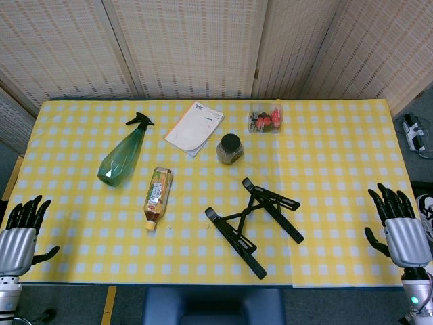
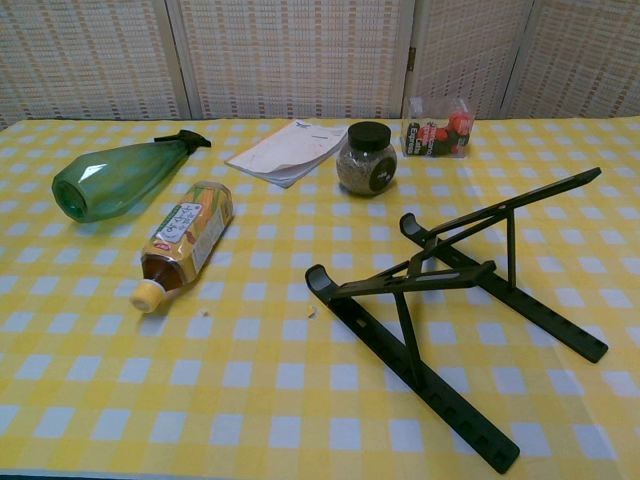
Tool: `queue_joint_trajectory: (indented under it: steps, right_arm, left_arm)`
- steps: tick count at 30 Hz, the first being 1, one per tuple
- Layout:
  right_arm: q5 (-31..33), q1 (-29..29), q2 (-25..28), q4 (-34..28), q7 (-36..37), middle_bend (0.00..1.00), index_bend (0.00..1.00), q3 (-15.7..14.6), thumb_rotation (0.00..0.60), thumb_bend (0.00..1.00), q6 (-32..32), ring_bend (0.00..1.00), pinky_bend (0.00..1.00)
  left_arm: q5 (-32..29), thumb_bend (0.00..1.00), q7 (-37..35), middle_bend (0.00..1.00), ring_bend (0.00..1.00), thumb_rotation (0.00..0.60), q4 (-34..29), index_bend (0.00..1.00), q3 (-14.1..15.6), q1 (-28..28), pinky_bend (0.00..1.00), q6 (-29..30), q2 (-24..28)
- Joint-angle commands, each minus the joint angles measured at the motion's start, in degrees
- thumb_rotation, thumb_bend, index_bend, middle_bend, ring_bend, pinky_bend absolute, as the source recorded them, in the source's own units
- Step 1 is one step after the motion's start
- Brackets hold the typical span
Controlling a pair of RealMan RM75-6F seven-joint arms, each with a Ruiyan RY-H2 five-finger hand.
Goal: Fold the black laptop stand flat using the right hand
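Behind laptop stand [image 2: 455, 290] — lidded jar [image 2: 366, 158] w/ brownish contents, upright

Neither hand shows in the chest view at all. In the head view the left hand [image 1: 20, 233] sits at the near left corner, its wrist cut off by the bottom edge. The right hand [image 1: 400, 230] at the near right runs out of frame the same way. The print on the booklet [image 1: 195, 127] is too small to read. The clear box [image 2: 437, 127] at the far side holds red and dark bits too blurred to name.
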Motion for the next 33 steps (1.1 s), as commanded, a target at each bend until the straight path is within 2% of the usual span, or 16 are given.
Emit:
queue_joint_trajectory:
  steps: [1,12,19,24,33]
  right_arm:
    - [-0.15,0.07,0.1,-0.01,0.42,0.0,0.0,0.0,0.6,0.4,-0.04,0.0,0.0]
    - [-1.34,0.49,0.27,0.29,2.12,0.0,0.0,-0.46,0.6,0.4,-0.53,0.0,0.0]
    - [-4.06,3.7,1.11,-0.14,7.21,0.0,0.0,-1.12,0.6,0.4,-4.79,0.01,0.0]
    - [-5.44,7.8,1.48,0.28,16.51,0.0,0.0,-1.32,0.6,0.4,-10.4,0.01,0.0]
    - [-7.47,15.46,-1.58,6.6,35.89,0.0,0.0,-1.61,0.6,0.4,-18.75,0.0,0.0]
  left_arm:
    - [0.02,0.13,0.06,0.0,0.0,0.6,0.19,0.01,-0.01,-0.01,0.0,0.06,-0.19]
    - [0.52,0.13,-0.56,0.0,0.0,0.6,0.42,0.01,0.23,0.17,0.0,0.5,-0.24]
    - [0.78,0.13,-0.61,0.0,0.0,0.6,0.29,0.01,0.27,0.21,0.0,0.73,-0.17]
    - [0.88,0.13,-0.49,0.0,0.0,0.6,0.17,0.01,0.44,0.22,0.0,0.63,-0.18]
    - [0.54,0.13,-0.14,0.0,0.0,0.6,-0.28,0.01,0.59,0.09,0.0,-0.01,0.04]
